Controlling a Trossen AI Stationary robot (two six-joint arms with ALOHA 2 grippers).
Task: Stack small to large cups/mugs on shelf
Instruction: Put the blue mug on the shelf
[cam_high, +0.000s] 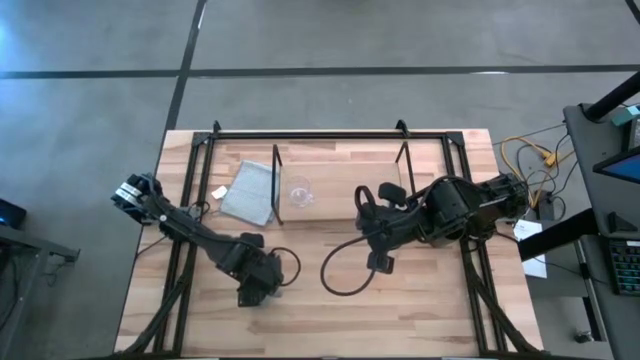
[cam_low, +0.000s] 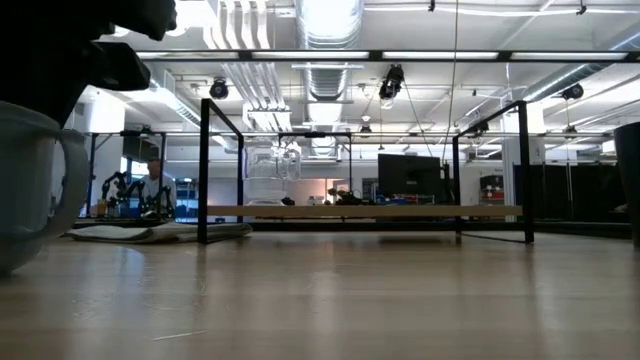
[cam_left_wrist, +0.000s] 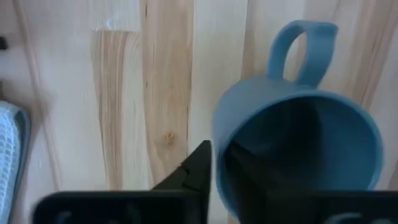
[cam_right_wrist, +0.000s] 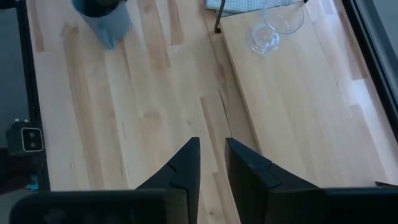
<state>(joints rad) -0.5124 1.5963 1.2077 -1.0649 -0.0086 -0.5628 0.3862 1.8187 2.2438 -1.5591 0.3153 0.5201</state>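
Observation:
The blue-grey mug (cam_left_wrist: 298, 130) is near the table's front left, upright, its handle (cam_left_wrist: 305, 50) away from my fingers. It fills the low view's left edge (cam_low: 30, 180). My left gripper (cam_high: 255, 288) is shut on it. The small clear cup (cam_high: 298, 192) stands on the left part of the light-wood shelf (cam_high: 345, 190) and also shows in the right wrist view (cam_right_wrist: 273, 25). My right gripper (cam_right_wrist: 212, 165) hovers over the table's middle, right of the mug, fingers a narrow gap apart and empty. A dark shape at the low view's right edge (cam_low: 630, 185) may be the dark cup; I cannot tell. My left gripper holds the mug by its rim (cam_left_wrist: 219, 134), on the side opposite the handle. One finger (cam_left_wrist: 249, 168) is inside the mug and the other finger (cam_left_wrist: 196, 171) is outside, the wall pinched between them. The fingers come from above, pointing down. I cannot tell whether the mug's base is on the table.
A folded grey cloth (cam_high: 248, 192) lies just left of the shelf's left wire frame (cam_high: 276, 185). The right wire frame (cam_high: 405, 170) stands by my right arm. A black rail frame (cam_high: 320, 133) runs along the table's far edge. A black cable loop (cam_high: 335, 275) hangs from my right arm above mid-table.

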